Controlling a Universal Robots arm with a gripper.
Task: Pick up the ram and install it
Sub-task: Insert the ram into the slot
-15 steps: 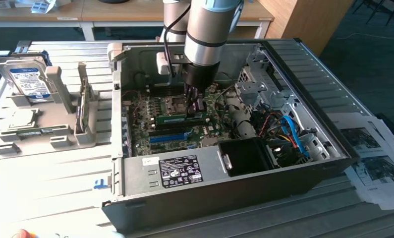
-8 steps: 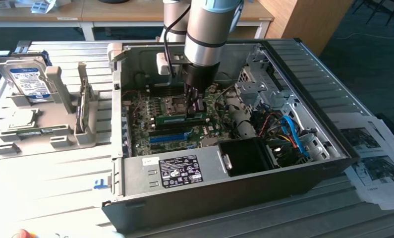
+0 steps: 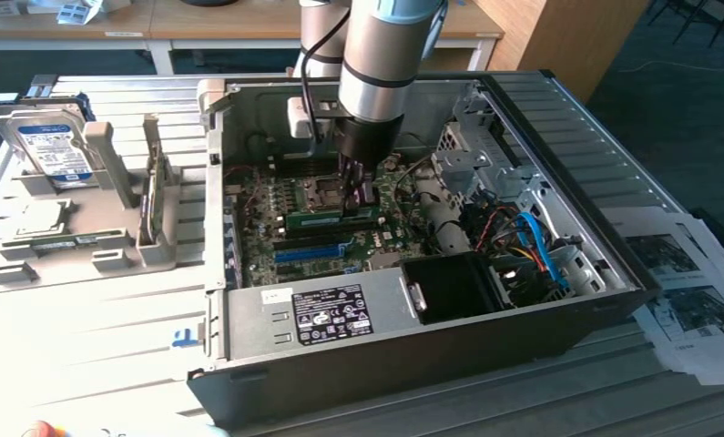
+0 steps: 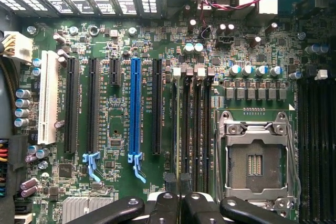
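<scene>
The ram (image 3: 322, 218), a narrow green stick with a white sticker, stands on its long edge on the motherboard inside the open computer case (image 3: 556, 164). It sits just in front of the processor socket (image 3: 325, 189). My gripper (image 3: 362, 202) reaches straight down into the case and is shut on the end of the ram towards the exterior view's right. In the wrist view my black fingers (image 4: 163, 205) meet over the row of dark memory slots (image 4: 195, 129) beside the empty silver socket (image 4: 257, 156).
A grey parts holder (image 3: 82, 246) at the exterior view's left carries a hard drive (image 3: 48, 146) and a square processor chip (image 3: 40, 218). Cables (image 3: 538, 246) and a black fan shroud (image 3: 459, 287) crowd the case. Printed papers (image 3: 689, 291) lie beside it.
</scene>
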